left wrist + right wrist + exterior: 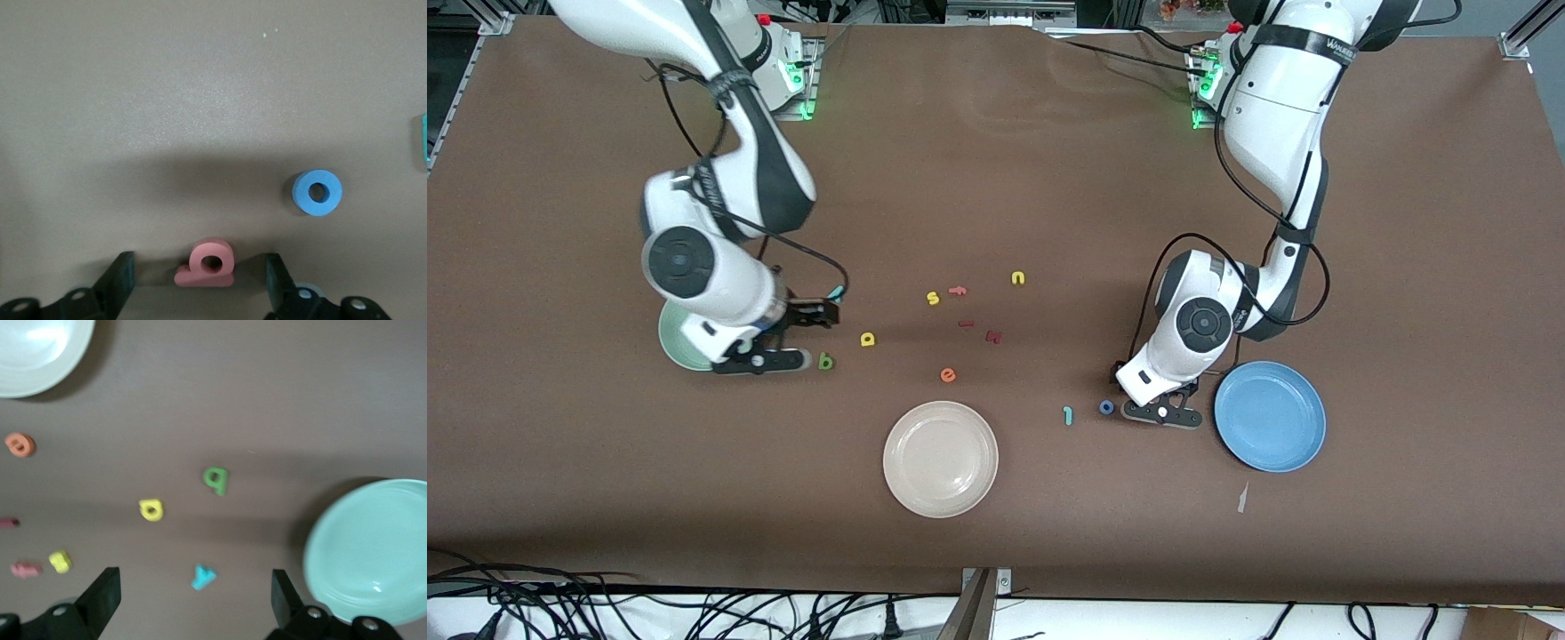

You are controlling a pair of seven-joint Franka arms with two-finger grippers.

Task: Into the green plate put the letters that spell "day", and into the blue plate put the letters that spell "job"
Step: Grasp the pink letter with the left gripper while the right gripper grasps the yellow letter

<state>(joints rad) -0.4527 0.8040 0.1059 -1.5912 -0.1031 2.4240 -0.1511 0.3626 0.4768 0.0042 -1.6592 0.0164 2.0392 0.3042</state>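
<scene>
The left tool (200,283) is low at the tabletop (996,160), just beside the blue plate (1270,416). Its fingers (120,277) stand apart on either side of the pinkish-red "b" (208,264), which lies flat between them, not yet pinched. The blue "o" (1106,407) lies just beside that tool, and the teal "j" (1067,415) close by, toward the cream-white plate (940,459).

The right tool (193,597) hangs with its jaws wide, holding nothing, over the tabletop next to the green plate (680,342). The teal "y" (203,577) lies beneath it. The dark green "b" (826,361) and yellow "a" (868,339) lie nearby. Both coloured plates hold no letters.
</scene>
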